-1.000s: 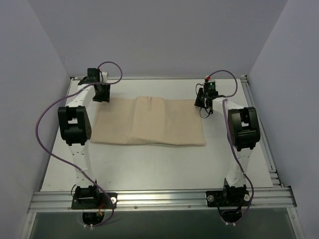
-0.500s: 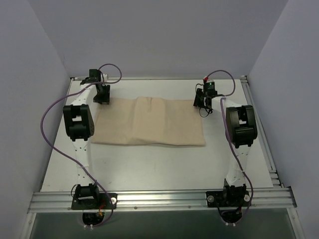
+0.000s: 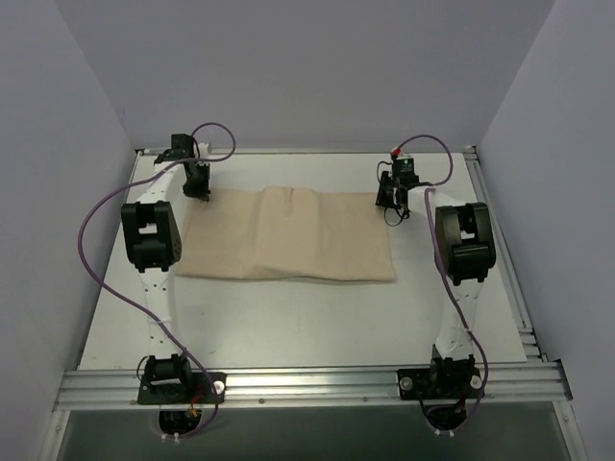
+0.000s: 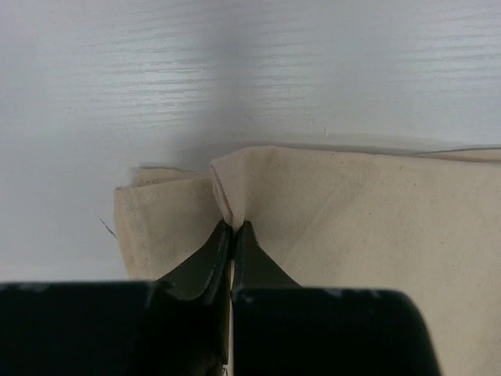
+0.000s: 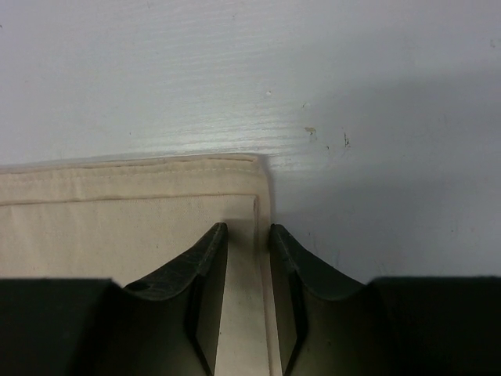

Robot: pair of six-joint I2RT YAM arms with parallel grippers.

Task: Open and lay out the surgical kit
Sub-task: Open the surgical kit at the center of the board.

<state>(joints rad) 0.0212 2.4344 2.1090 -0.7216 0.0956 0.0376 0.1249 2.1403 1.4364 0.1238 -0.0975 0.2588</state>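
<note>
**Task status.** The surgical kit (image 3: 288,233) is a beige cloth wrap that lies flat and folded on the table (image 3: 307,317), in its far half, between the two arms. No flap is turned back. None of the contents show; what is inside cannot be told from any view. Judged from this, the opening step has only just begun, and the unwrapping and all of the laying out remain.

**Left end effector** (image 4: 232,227). It is positioned at the far left corner of the wrap. The jaws are closed together on a raised pinch of cloth. The wrist view shows the top layer drawn up into a ridge between the fingertips, with a lower layer showing beside it to the left.

**Right end effector** (image 5: 249,229). It is positioned at the far right corner of the wrap. The jaws stand a little apart, with the stitched hem strip lying flat between them. No pinch of cloth is seen, so this corner is judged not yet gripped.

**Surroundings.**
- Purple cables (image 3: 91,240) loop from each arm.
- A metal rail (image 3: 307,384) runs along the near edge of the table.
- Plain walls (image 3: 58,144) enclose the left, right and far sides.

**Obstructions.** Nothing lies on top of the wrap. The far wall stands near both corners, which is likely to limit a pull away from the arms.
</note>
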